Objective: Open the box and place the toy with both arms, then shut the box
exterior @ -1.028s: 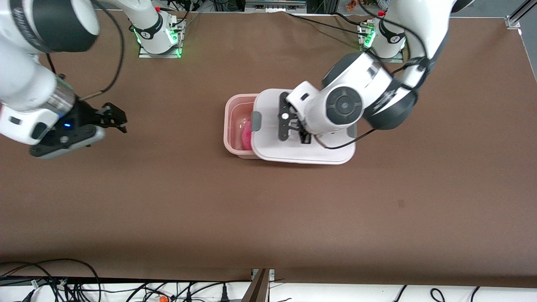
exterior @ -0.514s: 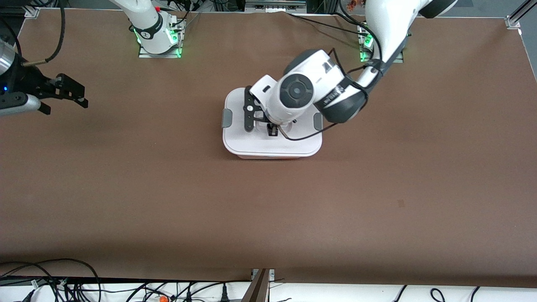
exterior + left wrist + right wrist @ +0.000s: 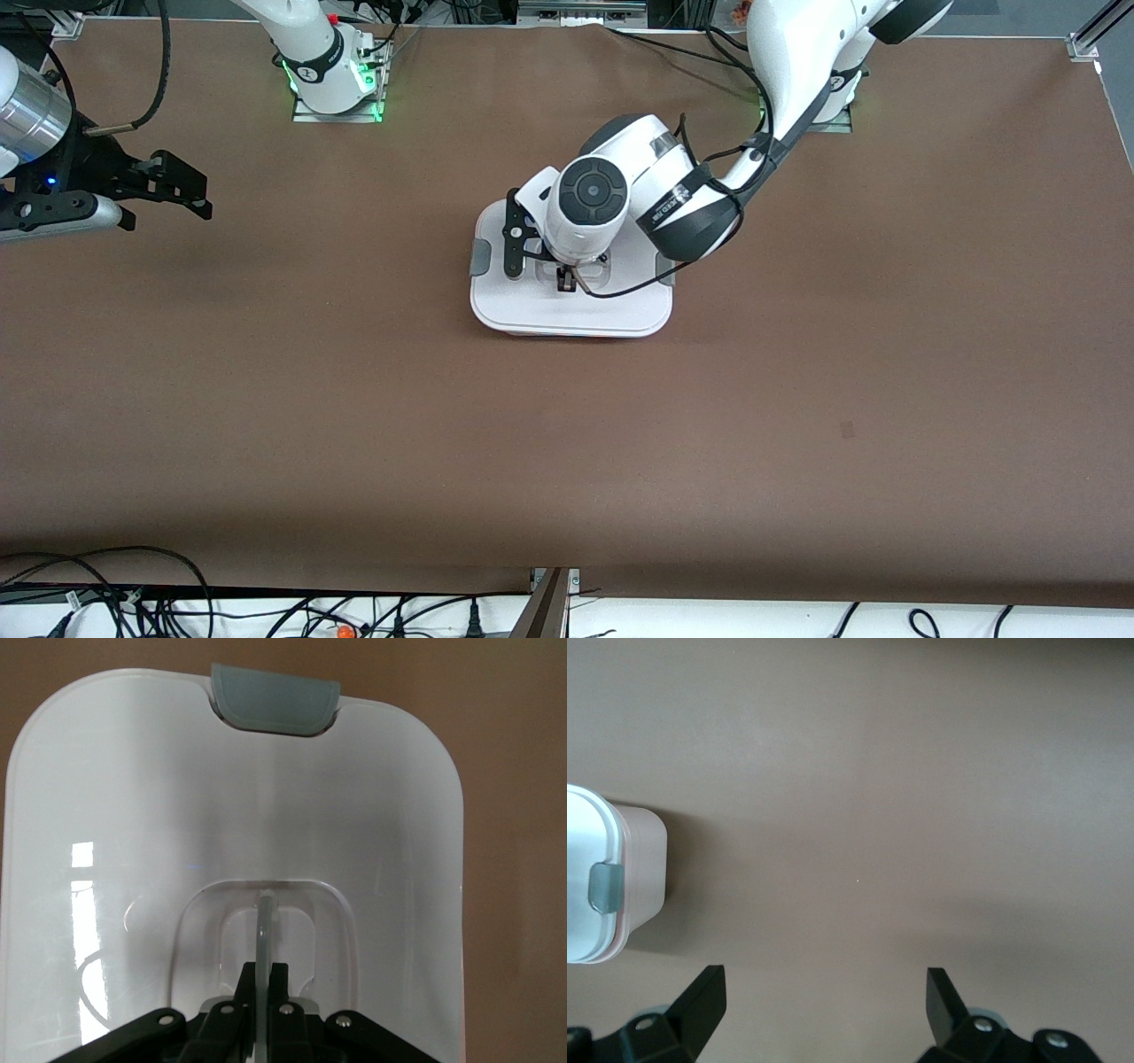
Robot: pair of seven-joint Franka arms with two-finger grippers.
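Note:
The box point(image 3: 567, 310) stands mid-table with its white lid point(image 3: 177, 815) lying over it. My left gripper point(image 3: 563, 279) is down on the lid's centre, shut on the thin upright handle point(image 3: 264, 912) in the recess; in the left wrist view the gripper point(image 3: 267, 970) has its jaws pressed against both sides of that handle. A grey clip point(image 3: 275, 702) shows at the lid's edge. The toy is hidden. My right gripper point(image 3: 199, 197) hangs open over bare table toward the right arm's end, holding nothing, and its wrist view shows the gripper point(image 3: 824, 979) well apart from the box's pink base point(image 3: 642, 868).
Grey clips point(image 3: 479, 257) sit at the lid's two short ends. The brown table point(image 3: 567, 461) spreads wide on all sides of the box. Cables point(image 3: 106, 585) lie along the table edge nearest the front camera.
The left gripper has carried the lid from an offset toward the left arm's end to squarely over the box. The right arm has drawn back toward its end of the table.

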